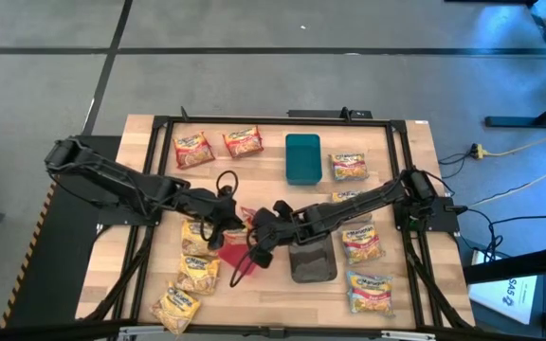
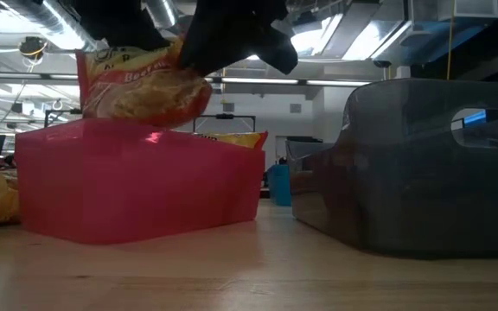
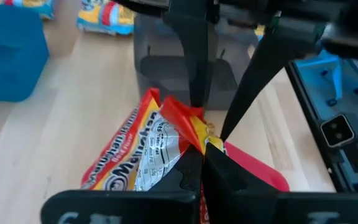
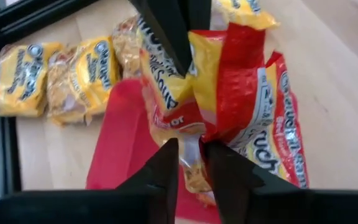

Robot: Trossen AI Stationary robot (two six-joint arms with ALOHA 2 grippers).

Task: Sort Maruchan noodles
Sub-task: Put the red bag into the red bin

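Note:
A red-and-yellow Maruchan noodle packet (image 3: 135, 165) hangs over the pink tray (image 2: 137, 186) near the table's middle. My left gripper (image 3: 202, 155) is shut on it. My right gripper (image 4: 194, 158) comes from the right and is open, with the same packet's crinkled edge (image 4: 191, 134) between its fingers. Yellow packets (image 1: 198, 273) lie at the near left, two red ones (image 1: 193, 148) at the far left, and blue-and-pink ones (image 1: 361, 242) on the right. My left gripper pinches the packet's crimped end (image 3: 191, 134) between its two fingers, coming slanting down from the table's left. The packet is lifted over the pink tray, its lower edge (image 2: 145, 117) about level with the tray's rim. My right gripper: whether its fingers (image 3: 194, 93) touch the packet, I cannot tell.
A grey tray (image 1: 313, 258) stands just right of the pink one, close under my right arm. A teal tray (image 1: 302, 158) sits at the far middle. A black frame (image 1: 273, 121) runs around the table's edges. Bare wood lies between the teal tray and the two grippers.

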